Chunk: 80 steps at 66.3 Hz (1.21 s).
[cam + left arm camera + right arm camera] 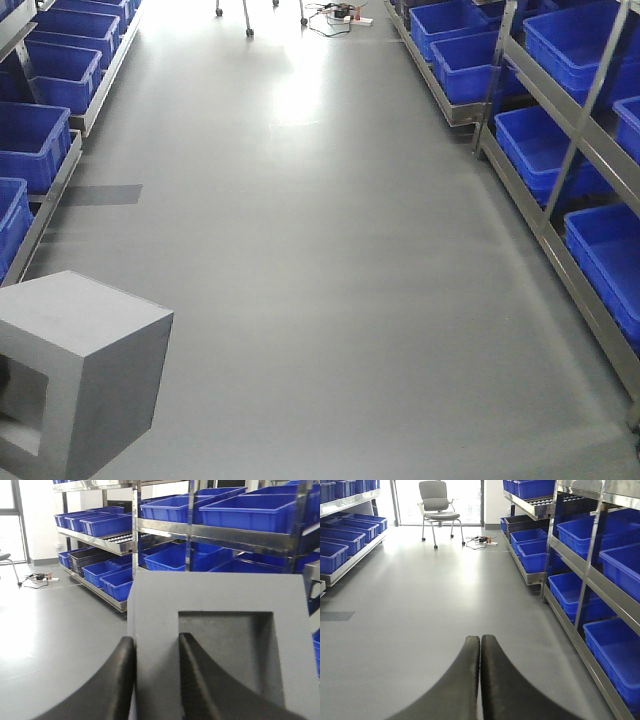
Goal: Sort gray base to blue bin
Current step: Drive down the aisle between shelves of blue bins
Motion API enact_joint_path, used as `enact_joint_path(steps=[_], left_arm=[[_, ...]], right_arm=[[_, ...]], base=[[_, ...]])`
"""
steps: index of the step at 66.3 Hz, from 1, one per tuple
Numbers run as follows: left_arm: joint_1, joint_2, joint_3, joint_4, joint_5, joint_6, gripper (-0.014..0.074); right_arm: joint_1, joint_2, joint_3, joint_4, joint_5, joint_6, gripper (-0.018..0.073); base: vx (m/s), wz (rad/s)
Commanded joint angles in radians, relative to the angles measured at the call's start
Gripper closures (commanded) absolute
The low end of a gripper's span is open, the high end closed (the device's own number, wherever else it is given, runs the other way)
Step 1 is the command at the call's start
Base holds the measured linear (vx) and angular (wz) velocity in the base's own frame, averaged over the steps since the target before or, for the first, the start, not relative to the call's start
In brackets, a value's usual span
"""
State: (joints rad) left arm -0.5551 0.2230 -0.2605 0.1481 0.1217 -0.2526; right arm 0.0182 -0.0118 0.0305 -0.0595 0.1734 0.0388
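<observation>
Widest of all, bare gray floor (330, 250) running up the middle of the front view as an aisle. Along both edges of that frame, metal shelving racks (545, 165), tier on tier, loaded with blue bins (585, 40); none of them near the cube. Next in size, the gray base (85, 370) in the lower left corner of the front view, close to the camera, tilted a little, recessed face turned toward the lower left edge. In the left wrist view, filling the lower right, the same cube with its square recess facing the lens. Left gripper (157, 680) reaching in from the bottom edge, roughly level, pointed toward the racks, clamped on one wall of the cube: one dark finger (117, 680) against the outer side, the other inside the recess. Right gripper (480, 647) rising from the bottom centre of the right wrist view, aimed straight down the aisle, fingers pressed together along their length, holding nothing. Far up that frame, near the top, a gray office chair (437, 505) on casters. Smallest, just right of the chair, a power strip (487, 542) with tangled cables on the floor.
</observation>
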Motion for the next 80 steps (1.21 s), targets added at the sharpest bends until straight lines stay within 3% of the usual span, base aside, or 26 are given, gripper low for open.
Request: enact_joint_path(steps=[1,80], left_arm=[[-0.006,0.006,-0.030,-0.002,-0.113,-0.010,0.0602],[-0.006,0.006,-0.030,-0.002,-0.113,-0.010,0.0602]], right_arm=[[-0.005,-0.011,0.014,-0.006,-0.074,-0.005,0.0568],[-0.005,-0.011,0.014,-0.006,-0.074,-0.005,0.0568]], base=[[0.45,0.09],[0.44,0.01]])
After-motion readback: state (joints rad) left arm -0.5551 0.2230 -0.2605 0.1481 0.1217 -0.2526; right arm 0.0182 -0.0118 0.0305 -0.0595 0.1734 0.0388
